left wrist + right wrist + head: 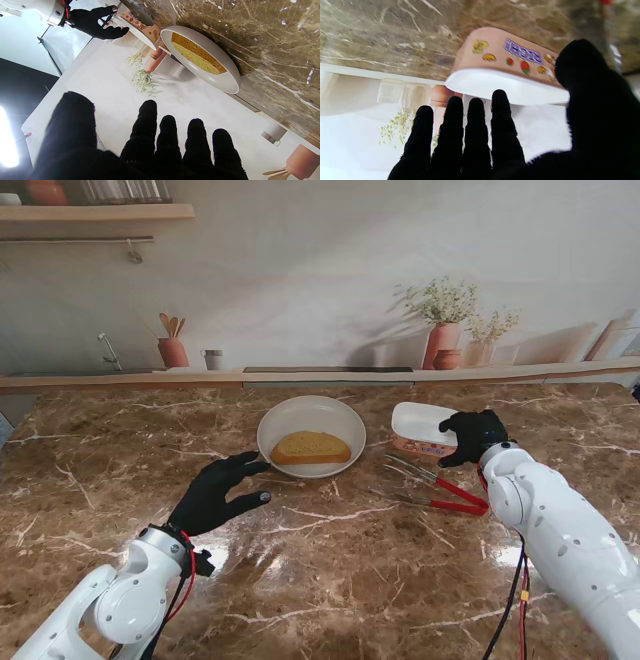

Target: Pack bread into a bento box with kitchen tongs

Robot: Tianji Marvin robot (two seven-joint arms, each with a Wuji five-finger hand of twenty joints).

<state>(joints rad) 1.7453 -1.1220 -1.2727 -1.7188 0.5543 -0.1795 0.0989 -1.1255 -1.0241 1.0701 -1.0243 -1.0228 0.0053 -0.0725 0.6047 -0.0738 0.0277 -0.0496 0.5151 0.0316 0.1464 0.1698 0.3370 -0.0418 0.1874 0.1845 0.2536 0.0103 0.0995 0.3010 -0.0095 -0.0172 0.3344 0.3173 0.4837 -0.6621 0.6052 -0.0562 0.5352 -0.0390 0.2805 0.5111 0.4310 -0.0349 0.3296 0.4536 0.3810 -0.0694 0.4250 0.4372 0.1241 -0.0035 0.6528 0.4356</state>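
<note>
A slice of toasted bread [310, 447] [197, 56] lies in a white bowl [345, 416] [225, 82] at the middle of the marble table. To its right stands the pink bento box [420, 430] [500, 53] [147, 31] open, with no lid on it. Red-handled metal tongs [440, 488] lie on the table, nearer to me than the box. My right hand [472, 436] [495, 140] is open beside the box's right end, fingers spread by the rim. My left hand [218, 492] [140, 147] is open just left of the bowl, holding nothing.
A ledge runs along the table's far edge with terracotta vases of dried flowers [443, 330], a utensil pot [172, 345] and a small cup [213, 359]. Bare marble [330, 580] lies between my arms.
</note>
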